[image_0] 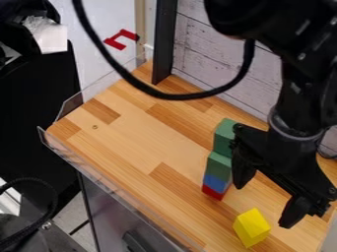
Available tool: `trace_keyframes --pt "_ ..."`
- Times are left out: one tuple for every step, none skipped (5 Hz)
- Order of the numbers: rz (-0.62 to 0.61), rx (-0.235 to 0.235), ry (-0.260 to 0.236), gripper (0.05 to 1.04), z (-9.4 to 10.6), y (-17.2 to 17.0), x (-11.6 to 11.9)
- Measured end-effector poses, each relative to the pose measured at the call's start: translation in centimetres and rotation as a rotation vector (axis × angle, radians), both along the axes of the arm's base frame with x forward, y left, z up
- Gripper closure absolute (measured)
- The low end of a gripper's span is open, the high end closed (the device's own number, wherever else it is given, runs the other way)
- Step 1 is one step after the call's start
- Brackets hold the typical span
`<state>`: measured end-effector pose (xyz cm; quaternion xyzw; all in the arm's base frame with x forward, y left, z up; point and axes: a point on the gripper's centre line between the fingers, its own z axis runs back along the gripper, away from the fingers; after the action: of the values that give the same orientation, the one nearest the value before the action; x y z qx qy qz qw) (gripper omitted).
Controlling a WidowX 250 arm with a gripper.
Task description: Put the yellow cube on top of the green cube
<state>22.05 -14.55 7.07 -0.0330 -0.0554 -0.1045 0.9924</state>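
Note:
The black gripper (262,206) hangs at the right of the camera view, open, its two fingers wide apart. Just below and left of its tips is the yellow cube (251,228), near the front of the wooden surface, with nothing holding it. Left of the upper finger stand stacked blocks: a red block (213,193) lowest, a blue block (215,182) over it, then a green cube (219,168). Another green cube (224,141) shows above and behind that one, partly covered by the gripper; whether it rests on the stack or stands behind it, I cannot tell.
A clear low rim (125,199) runs along the wooden table's (131,142) left and front edge. A black post (164,42) and a whitewashed plank wall (211,49) stand behind. The arm's black cable (172,96) loops over the back part.

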Motion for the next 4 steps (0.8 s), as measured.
trace_keyframes --pt "0.002 0.016 0.025 0.083 -0.7 0.2 -0.4" --pt "0.000 0.064 0.060 0.083 -1.4 0.6 -0.9" --pt "-0.054 0.040 0.052 0.083 -1.9 0.0 -0.7" --pt "-0.134 0.029 0.097 0.083 -3.0 -0.5 -1.1"
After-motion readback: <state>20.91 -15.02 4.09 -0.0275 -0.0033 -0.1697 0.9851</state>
